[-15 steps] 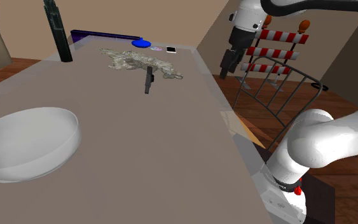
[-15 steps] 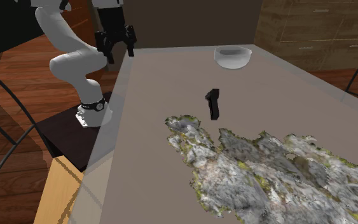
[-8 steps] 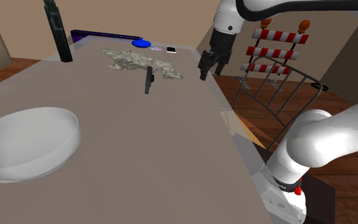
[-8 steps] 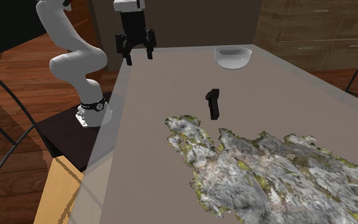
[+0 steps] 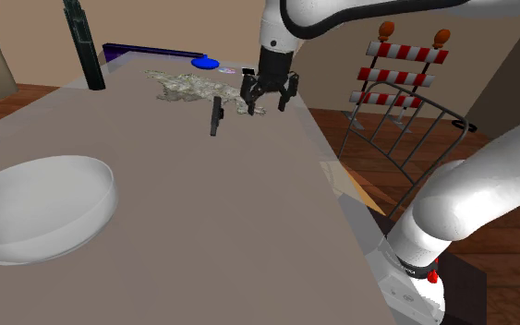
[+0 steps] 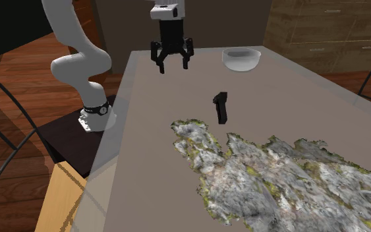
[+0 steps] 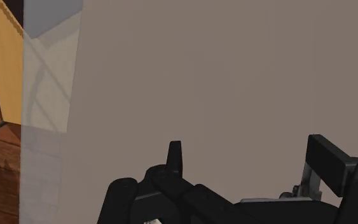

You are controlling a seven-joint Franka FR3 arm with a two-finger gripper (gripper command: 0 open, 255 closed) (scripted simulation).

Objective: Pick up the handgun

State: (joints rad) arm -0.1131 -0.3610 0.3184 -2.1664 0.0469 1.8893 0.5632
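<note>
A small black handgun [image 5: 216,115] lies flat on the grey-brown table [image 5: 202,212], just in front of a mottled grey-green patch [image 5: 202,87]. In the second exterior view the handgun [image 6: 221,107] rests between that patch [image 6: 269,178] and the arm. My gripper [image 5: 267,100] hangs open above the table, a short way to the handgun's right in the shoulder view, with nothing between its fingers. From the other side the gripper [image 6: 172,64] is behind and left of the gun. The wrist view has the fingers [image 7: 175,156] spread over bare tabletop near the table's edge.
A large pale bowl [image 5: 36,208] sits at the near left, small in the second exterior view [image 6: 241,58]. A dark bottle [image 5: 84,44], a blue disc [image 5: 206,64] and a small white slab [image 5: 248,71] stand at the far end. A wire chair [image 5: 405,138] and striped barrier [image 5: 401,65] are beyond the right edge.
The gripper has swung from beyond the table's right edge in the shoulder view to over the tabletop, leftward toward the handgun. The handgun has not moved.
</note>
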